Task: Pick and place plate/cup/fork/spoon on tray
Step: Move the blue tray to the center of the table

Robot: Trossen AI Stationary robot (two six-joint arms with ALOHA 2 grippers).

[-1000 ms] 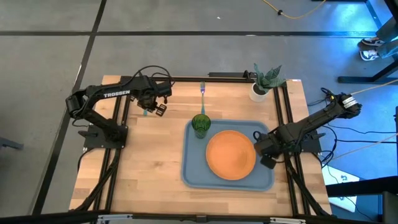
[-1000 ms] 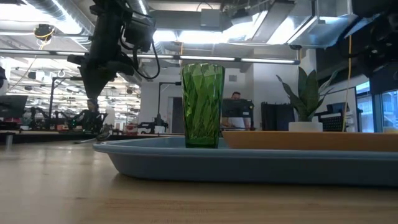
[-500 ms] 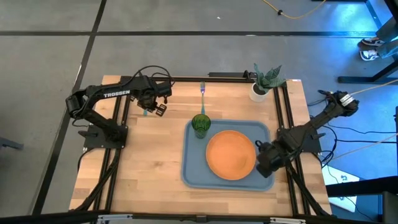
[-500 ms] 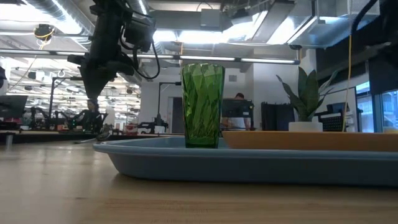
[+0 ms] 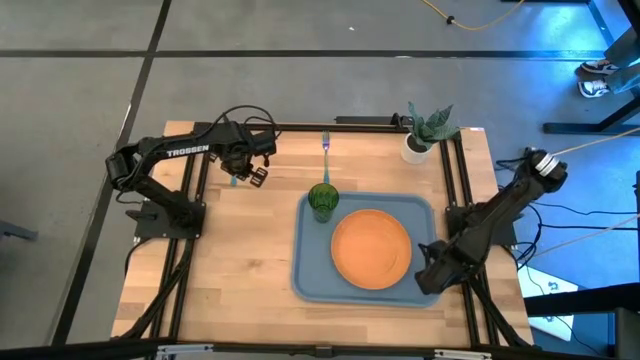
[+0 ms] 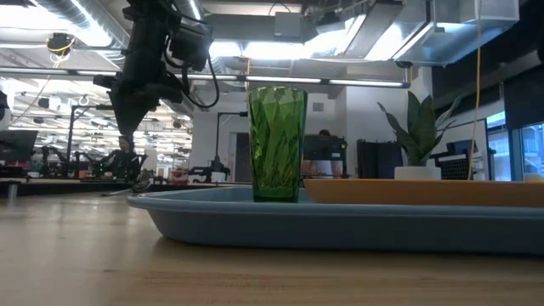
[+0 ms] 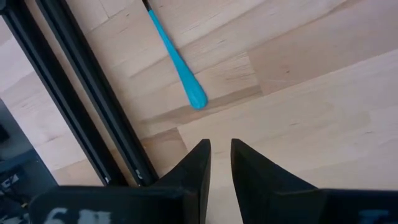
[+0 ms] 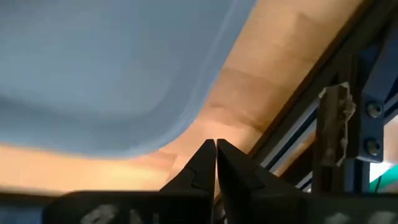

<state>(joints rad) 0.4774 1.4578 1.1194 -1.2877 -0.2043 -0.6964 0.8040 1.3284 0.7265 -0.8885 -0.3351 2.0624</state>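
Spoon (image 7: 180, 67): light, slim, slippery, flat on worktop (image 5: 240, 260); pinch the teal handle.
Left end effector (image 7: 220, 163): slightly spread, empty.
Right end effector (image 8: 215, 163): pressed together, empty.

This is a robotics lab or workshop in an open industrial hall. The wooden worktop (image 5: 240, 250) sits in a black metal frame (image 5: 455, 200) on a grey concrete floor (image 5: 300, 90) with dark lines. The low view shows exposed ceiling ducts (image 6: 76, 17), strip lights (image 6: 357, 82), more robot arms on far benches (image 6: 76, 161), and a person (image 6: 324, 134) at a screen.
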